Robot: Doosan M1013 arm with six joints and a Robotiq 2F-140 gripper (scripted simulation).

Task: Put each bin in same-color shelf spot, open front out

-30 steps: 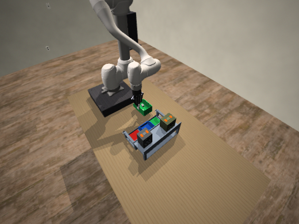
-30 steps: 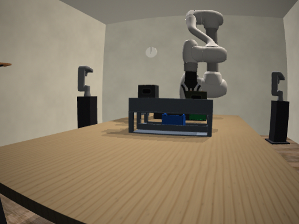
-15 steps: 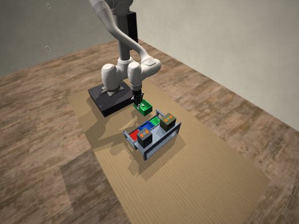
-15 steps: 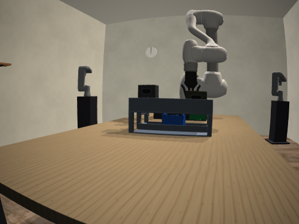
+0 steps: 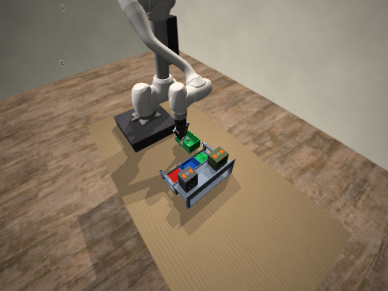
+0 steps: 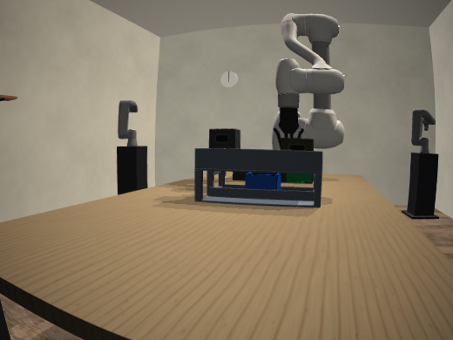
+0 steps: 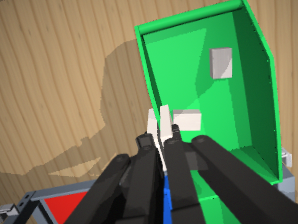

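Note:
My gripper [image 7: 161, 119] is shut on the thin side wall of the green bin [image 7: 215, 85], which holds two white parts [image 7: 221, 62]. In the top view the green bin [image 5: 188, 142] hangs from the gripper [image 5: 181, 135] next to the grey shelf [image 5: 198, 171], on the side toward the robot's base. The shelf floor shows a green mark [image 5: 201, 157] and a red mark [image 5: 173, 175]. A blue bin [image 5: 188, 163] sits between them. In the exterior view the blue bin [image 6: 262, 180] sits inside the shelf [image 6: 259, 176], and green [image 6: 300, 178] shows behind it.
Two dark boxes [image 5: 218, 157] [image 5: 187, 179] stand on the shelf's low top board. The robot's black base [image 5: 143, 127] is just behind the bin. Two camera stands [image 6: 131, 167] [image 6: 422, 183] flank the table.

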